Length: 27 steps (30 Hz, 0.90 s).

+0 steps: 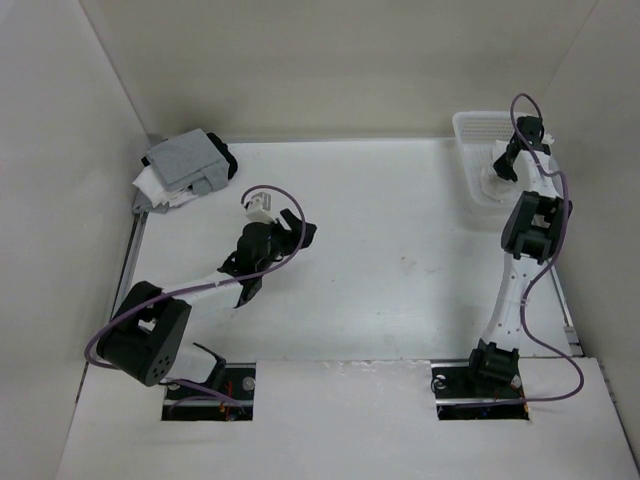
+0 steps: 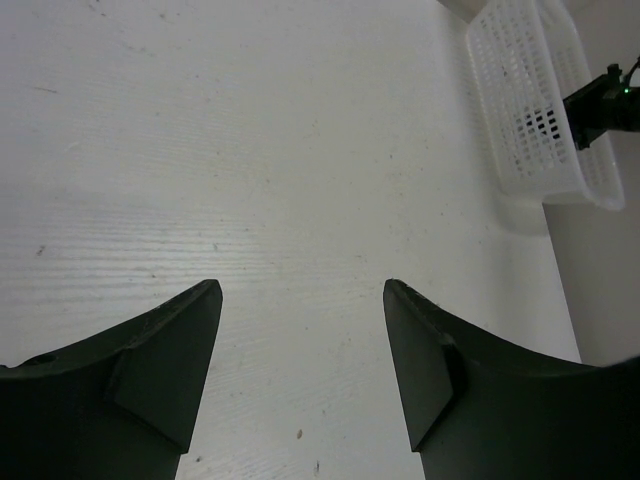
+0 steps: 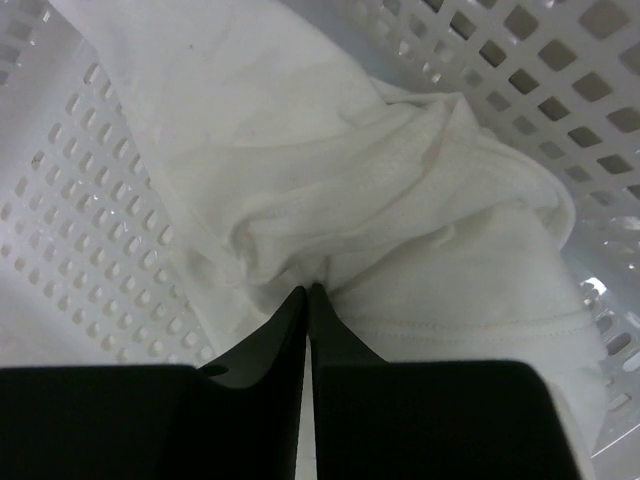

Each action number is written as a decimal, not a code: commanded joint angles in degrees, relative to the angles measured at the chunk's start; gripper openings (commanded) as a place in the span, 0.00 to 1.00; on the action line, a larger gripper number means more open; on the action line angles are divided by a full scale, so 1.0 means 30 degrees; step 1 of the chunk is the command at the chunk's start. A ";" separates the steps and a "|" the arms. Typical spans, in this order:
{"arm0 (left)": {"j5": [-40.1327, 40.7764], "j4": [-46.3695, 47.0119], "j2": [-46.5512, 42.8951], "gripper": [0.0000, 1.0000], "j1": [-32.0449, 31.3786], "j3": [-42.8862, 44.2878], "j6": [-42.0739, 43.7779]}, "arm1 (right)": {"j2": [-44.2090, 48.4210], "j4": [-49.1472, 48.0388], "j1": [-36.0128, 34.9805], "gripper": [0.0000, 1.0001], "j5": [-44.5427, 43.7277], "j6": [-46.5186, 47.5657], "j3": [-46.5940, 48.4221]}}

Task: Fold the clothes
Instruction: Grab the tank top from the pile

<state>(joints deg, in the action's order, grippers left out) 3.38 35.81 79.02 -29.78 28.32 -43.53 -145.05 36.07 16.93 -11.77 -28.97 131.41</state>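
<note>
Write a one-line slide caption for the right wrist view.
The right hand pinches a bunched fold of the white top lying in the basket.

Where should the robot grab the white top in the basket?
Probably the raised bunched fold of the crumpled thin white fabric tank top, coming from above: walls of the white plastic lattice basket block the sides. The right gripper pinches there.

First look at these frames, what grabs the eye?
The right tool is pinched shut on a crumpled white garment inside the white mesh basket at the far right corner. The left tool hangs open over the table, and a folded grey-and-white stack sits at the far left corner.
</note>
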 commanded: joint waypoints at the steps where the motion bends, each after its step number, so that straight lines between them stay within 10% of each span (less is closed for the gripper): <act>1: -0.0510 0.1070 -0.0151 0.65 0.0303 -0.0064 -0.0402 | 0.0215 0.0049 -0.0149 0.03 0.0173 0.0136 0.0027; 10: -0.0862 0.0836 -0.0267 0.65 0.0099 0.0141 -0.0637 | 0.9227 -1.0962 -0.0470 0.00 0.1726 -0.0860 -0.9607; 27: 0.0189 -0.0422 -0.2842 0.64 0.0537 0.0376 -0.1692 | 2.4468 -1.4516 -0.9044 0.00 0.4535 -0.0804 -1.5300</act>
<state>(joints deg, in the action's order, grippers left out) 1.58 34.24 73.58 -28.91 28.18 -47.51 -76.09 -4.47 -4.49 -2.42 -31.90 85.30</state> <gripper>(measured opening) 0.646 0.005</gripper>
